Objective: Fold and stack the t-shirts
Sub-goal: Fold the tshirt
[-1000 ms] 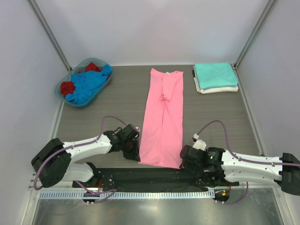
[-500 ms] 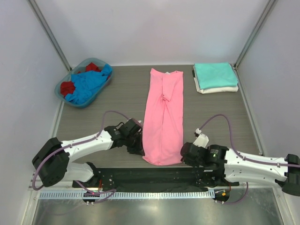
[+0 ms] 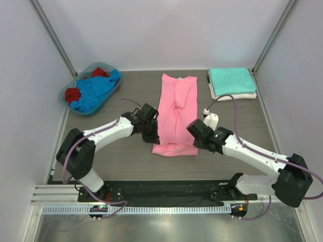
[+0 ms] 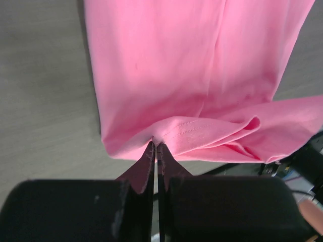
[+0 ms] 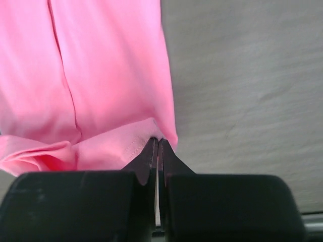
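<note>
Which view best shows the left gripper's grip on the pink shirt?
Left wrist: the left gripper is shut on the pink shirt's stitched hem. Top external shows only its back at the fold; right wrist misses it.

Pink t-shirt (image 3: 175,113) lies lengthwise, near hem doubled over.

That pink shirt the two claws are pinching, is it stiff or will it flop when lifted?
Probably floppy: the pink t-shirt sags into soft folds between the left gripper and right gripper. Likely light, since two thin pinches at its hem seem enough to carry it.
</note>
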